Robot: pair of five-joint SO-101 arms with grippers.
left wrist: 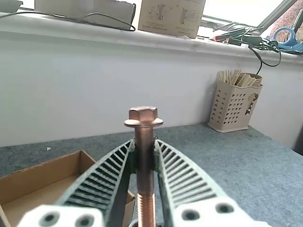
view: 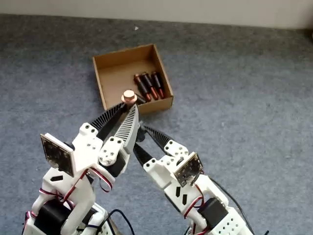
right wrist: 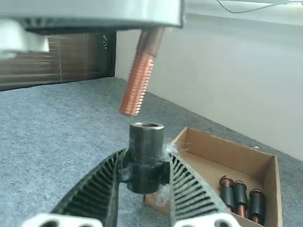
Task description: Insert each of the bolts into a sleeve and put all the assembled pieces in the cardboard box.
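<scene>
In the cardboard box [view: 105, 73] on the grey surface [view: 234, 88], three assembled pieces [view: 149, 85] lie side by side. Just in front of the box, the left pincer [left wrist: 144, 146] grips one copper bolt [left wrist: 143, 118], head up. The right pincer [right wrist: 146, 163] grips one dark sleeve [right wrist: 146, 146] upright, with the thread just above its opening and not touching. Behind the surface is a white wall [left wrist: 71, 85], and one beige basket [left wrist: 233, 106] of sticks stands by it.

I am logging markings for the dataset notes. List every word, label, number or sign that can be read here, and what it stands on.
No text here can be read.
Pale carton on the windowsill: faint print and drawings, too blurred to read.
Circuit boards on the arms' wrists: markings too small to read.
Cardboard box, bolt, sleeve: no print visible.
</scene>
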